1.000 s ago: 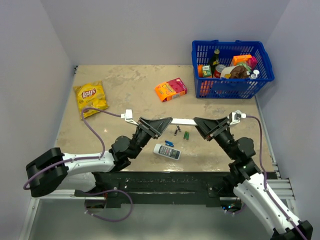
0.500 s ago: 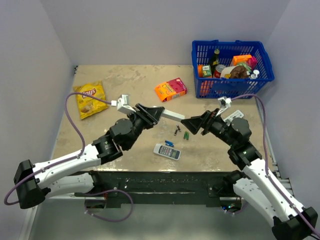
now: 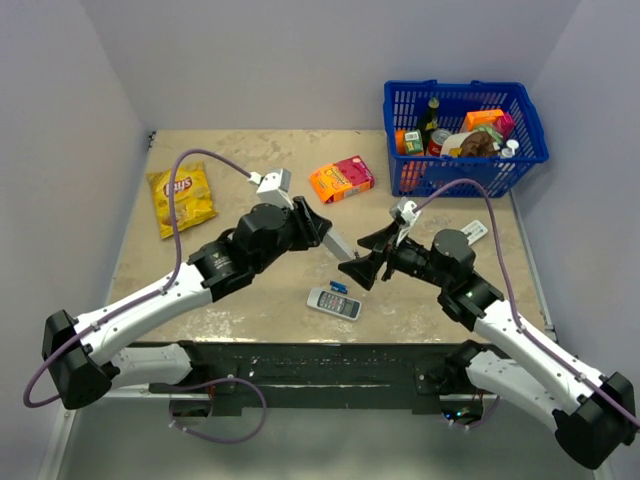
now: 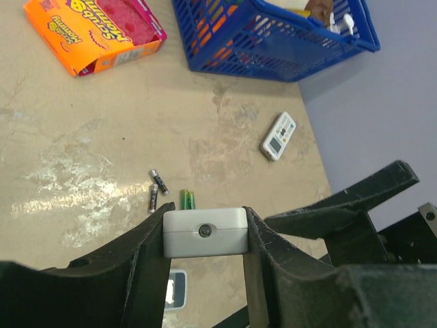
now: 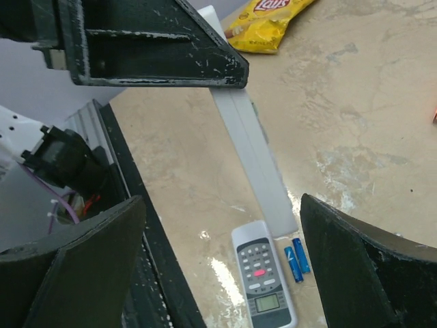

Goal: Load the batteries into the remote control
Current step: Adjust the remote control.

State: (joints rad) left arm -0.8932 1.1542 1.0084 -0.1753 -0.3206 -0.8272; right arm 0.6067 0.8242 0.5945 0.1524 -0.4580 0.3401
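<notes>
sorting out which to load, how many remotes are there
3. A slim white remote in the left gripper, a grey remote on the table toward its near edge, a small white remote beside the blue basket. Arms may hide others.

From above, the batteries [image 4: 156,191] and the green pair [image 4: 187,199] lie hidden under the right tool [image 3: 364,262], which also covers the far end of the remote control [image 5: 254,158]. The left wrist view shows only that remote's end face, clamped in the left tool [image 4: 203,224]; its length is hidden. There the buttoned remote [image 4: 176,288] is mostly covered by a finger, and the basket [image 4: 273,55] is cropped at the top. Battery markings are too small to read.
</notes>
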